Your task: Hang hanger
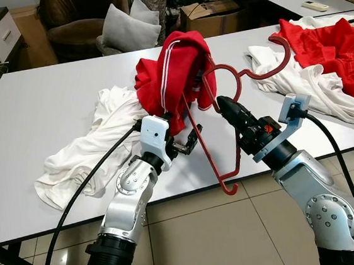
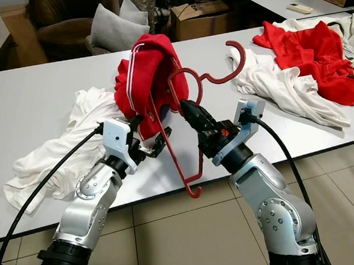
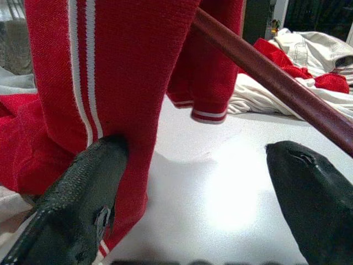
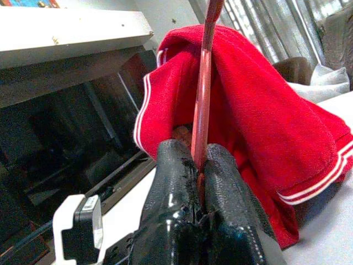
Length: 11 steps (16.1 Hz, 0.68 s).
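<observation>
Hanger (image 1: 217,125), thin glossy red plastic, pinched by right gripper (image 4: 199,160); left gripper (image 3: 198,182) gapes beside ribbed red garment (image 1: 174,76) at twelve o'clock.

No words or numbers can be read anywhere. The cardboard box (image 1: 210,14) at the top middle of the left eye view has no print that shows. The small white block (image 4: 81,227) at the lower left of the right wrist view has marks too blurry to read.
</observation>
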Tool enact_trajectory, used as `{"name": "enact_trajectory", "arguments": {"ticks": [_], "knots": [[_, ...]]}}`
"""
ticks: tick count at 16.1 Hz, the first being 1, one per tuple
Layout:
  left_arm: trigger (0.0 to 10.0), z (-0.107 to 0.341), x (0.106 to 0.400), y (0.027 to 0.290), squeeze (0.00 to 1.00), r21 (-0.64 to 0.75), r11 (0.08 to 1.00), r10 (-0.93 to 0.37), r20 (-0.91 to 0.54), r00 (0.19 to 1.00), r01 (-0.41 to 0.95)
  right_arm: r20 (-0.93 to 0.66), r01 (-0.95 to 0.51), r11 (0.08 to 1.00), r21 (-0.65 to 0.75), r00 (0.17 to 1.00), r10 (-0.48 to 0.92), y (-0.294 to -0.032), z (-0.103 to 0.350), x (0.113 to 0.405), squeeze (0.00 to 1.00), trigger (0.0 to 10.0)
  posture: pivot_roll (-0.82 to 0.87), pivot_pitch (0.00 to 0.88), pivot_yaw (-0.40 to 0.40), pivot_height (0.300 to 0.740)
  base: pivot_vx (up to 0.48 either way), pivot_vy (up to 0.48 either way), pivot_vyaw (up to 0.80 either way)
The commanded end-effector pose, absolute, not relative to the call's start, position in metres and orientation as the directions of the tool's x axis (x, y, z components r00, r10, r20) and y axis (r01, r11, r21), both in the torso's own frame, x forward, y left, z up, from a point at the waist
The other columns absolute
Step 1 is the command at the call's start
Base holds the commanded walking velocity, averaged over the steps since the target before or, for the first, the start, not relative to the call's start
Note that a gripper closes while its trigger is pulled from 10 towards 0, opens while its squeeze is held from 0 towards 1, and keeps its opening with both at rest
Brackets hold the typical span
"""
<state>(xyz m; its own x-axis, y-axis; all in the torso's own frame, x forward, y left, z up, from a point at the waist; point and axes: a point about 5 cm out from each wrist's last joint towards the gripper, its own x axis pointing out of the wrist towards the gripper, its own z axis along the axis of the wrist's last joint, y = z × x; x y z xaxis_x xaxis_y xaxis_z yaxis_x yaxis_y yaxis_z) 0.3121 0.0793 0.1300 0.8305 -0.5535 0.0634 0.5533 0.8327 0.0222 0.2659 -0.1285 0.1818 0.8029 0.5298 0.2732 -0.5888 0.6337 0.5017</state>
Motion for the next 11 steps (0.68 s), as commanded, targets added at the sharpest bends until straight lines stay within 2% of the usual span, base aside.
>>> {"name": "enact_trajectory", "arguments": {"ticks": [1, 8, 9, 10, 11], "knots": [[10.0, 0.132, 0.311, 0.078, 1.0, 0.019, 0.828, -0.561, 0.066, 0.825, 0.561, 0.308, -0.605, 0.625, 0.493, 0.793, 0.525, -0.129, 0.19, 0.268, 0.0, 10.0, -0.14, 0.0, 0.026, 0.74, 0.0, 0.0, 0.0], [10.0, 0.131, 0.309, 0.075, 1.0, 0.02, 0.809, -0.588, 0.057, 0.807, 0.588, 0.308, -0.607, 0.624, 0.493, 0.792, 0.527, -0.129, 0.19, 0.268, 0.0, 10.0, -0.14, 0.0, 0.025, 0.74, 0.0, 0.0, 0.0], [10.0, 0.129, 0.321, 0.086, 0.0, -0.01, 0.885, -0.465, 0.026, 0.885, 0.465, 0.307, -0.61, 0.621, 0.492, 0.789, 0.532, -0.128, 0.19, 0.268, 0.0, 10.0, -0.15, 0.0, 0.015, 0.74, 0.0, 0.0, 0.0], [10.0, 0.127, 0.335, 0.102, 0.0, -0.047, 0.959, -0.281, -0.019, 0.959, 0.28, 0.307, -0.616, 0.617, 0.49, 0.784, 0.539, -0.127, 0.19, 0.267, 0.0, 10.0, -0.15, 0.0, 0.015, 0.74, 0.0, 0.0, 0.0], [10.0, 0.127, 0.338, 0.105, 0.0, -0.056, 0.969, -0.241, -0.029, 0.97, 0.239, 0.307, -0.618, 0.615, 0.49, 0.783, 0.541, -0.126, 0.19, 0.267, 0.0, 10.0, -0.15, 0.0, 0.015, 0.74, 0.0, 0.0, 0.0]]}}
